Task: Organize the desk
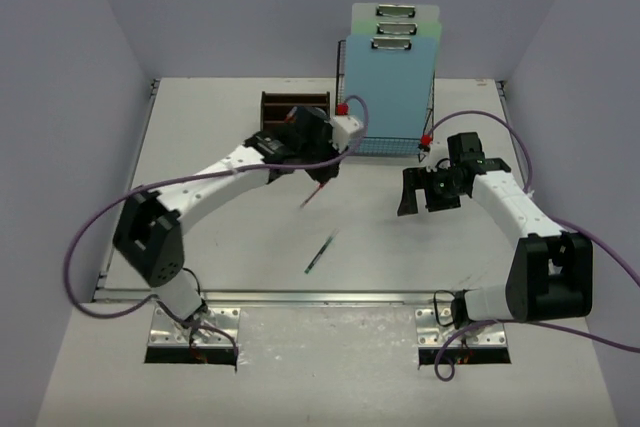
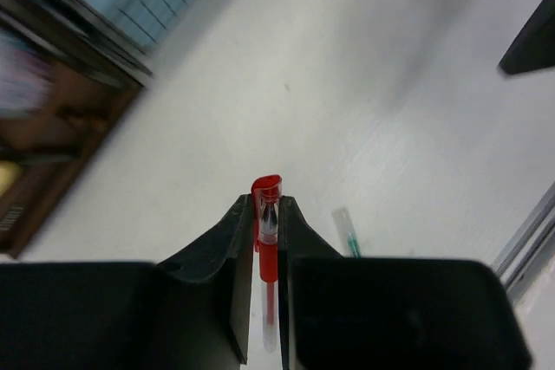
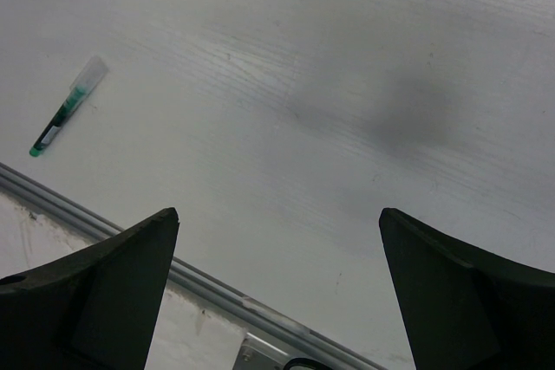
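Rail and plates: the metal rail [image 1: 300, 297] is running along the near edge, with the two mounting plates [image 1: 190, 332] sitting just in front of it under the arm bases.
Desk: the desk [image 1: 230, 267] is the big white top filling the middle of the scene and stretching from the rail to the far wall. Everything else here is sitting on it or hanging over it.
Green pen: a green pen [image 1: 320, 252] is lying loose on the desk, near the middle and a bit nearer than both grippers, angled diagonally. Nothing is touching it.
Right gripper: the right gripper [image 3: 277, 214] is hovering over bare desk on the right side, jaws spread wide and holding nothing.
Left gripper: the left gripper [image 2: 267, 205] is reaching toward the centre, fingers pinching tight on a red pen [image 2: 268, 257]. The red cap is poking out just past the fingertips, and the pen looks lifted off the surface.
Organizer: a dark-brown wooden organizer [image 1: 295, 104] is sitting far centre-left, just beyond the left gripper.
Rack: a black wire rack [image 1: 400, 142] is standing right of the organizer at the far edge, holding blue and green clipboards [image 1: 390, 77] upright.
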`<state>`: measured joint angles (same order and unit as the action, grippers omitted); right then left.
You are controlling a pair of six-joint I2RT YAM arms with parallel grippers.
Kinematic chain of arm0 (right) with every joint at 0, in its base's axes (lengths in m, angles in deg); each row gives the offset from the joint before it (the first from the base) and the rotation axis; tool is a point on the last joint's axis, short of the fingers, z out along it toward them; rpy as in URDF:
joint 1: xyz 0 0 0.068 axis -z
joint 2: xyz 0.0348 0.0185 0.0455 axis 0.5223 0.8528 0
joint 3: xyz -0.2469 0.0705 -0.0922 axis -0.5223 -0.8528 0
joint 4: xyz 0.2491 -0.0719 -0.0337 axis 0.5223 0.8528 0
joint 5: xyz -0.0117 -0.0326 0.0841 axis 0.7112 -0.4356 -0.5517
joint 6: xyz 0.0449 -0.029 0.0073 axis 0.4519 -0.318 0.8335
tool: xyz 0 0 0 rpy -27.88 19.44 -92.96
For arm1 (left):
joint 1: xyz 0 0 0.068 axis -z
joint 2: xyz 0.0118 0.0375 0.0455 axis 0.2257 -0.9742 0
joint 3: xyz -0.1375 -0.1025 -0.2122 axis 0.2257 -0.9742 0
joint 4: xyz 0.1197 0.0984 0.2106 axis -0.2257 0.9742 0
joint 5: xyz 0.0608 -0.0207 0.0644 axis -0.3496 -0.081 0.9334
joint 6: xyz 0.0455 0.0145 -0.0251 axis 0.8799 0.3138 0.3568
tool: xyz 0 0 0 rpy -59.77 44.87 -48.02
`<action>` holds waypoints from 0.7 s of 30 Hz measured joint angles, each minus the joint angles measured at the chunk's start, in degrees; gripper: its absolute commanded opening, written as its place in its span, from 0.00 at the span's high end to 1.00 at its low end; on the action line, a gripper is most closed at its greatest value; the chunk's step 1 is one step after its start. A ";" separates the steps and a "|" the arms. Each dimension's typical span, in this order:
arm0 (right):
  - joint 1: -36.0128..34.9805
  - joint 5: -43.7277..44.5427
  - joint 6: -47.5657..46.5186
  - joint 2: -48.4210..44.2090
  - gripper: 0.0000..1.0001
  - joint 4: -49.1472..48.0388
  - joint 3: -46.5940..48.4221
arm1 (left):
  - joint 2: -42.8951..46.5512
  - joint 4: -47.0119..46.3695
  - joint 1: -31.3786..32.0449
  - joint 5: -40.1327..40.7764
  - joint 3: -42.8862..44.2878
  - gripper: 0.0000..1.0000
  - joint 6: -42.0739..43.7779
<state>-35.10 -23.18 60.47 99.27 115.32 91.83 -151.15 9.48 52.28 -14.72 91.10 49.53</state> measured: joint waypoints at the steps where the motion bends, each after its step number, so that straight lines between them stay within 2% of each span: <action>1: 0.00 -0.01 0.01 0.01 0.01 0.09 0.00 | 4.89 -4.15 -1.66 -1.01 -1.68 1.00 -0.57; 5: 0.00 -0.10 0.01 0.24 0.01 0.27 0.08 | 20.17 -20.06 -9.66 0.43 -6.25 1.00 -2.43; 8: 0.00 -0.30 0.05 1.03 0.01 0.35 0.36 | 23.21 -29.26 -13.42 4.34 -6.65 1.00 -2.14; 13: 0.00 -0.48 0.16 1.92 0.01 0.39 0.82 | 18.54 -39.77 -16.69 6.44 -7.52 1.00 -0.15; 21: 0.00 -0.46 0.28 1.99 0.01 0.49 1.09 | 6.53 -49.28 -23.94 1.85 -10.89 1.00 0.77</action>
<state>-35.10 -23.64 60.75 101.26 115.81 92.92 -144.62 -39.80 28.34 -12.87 80.21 50.30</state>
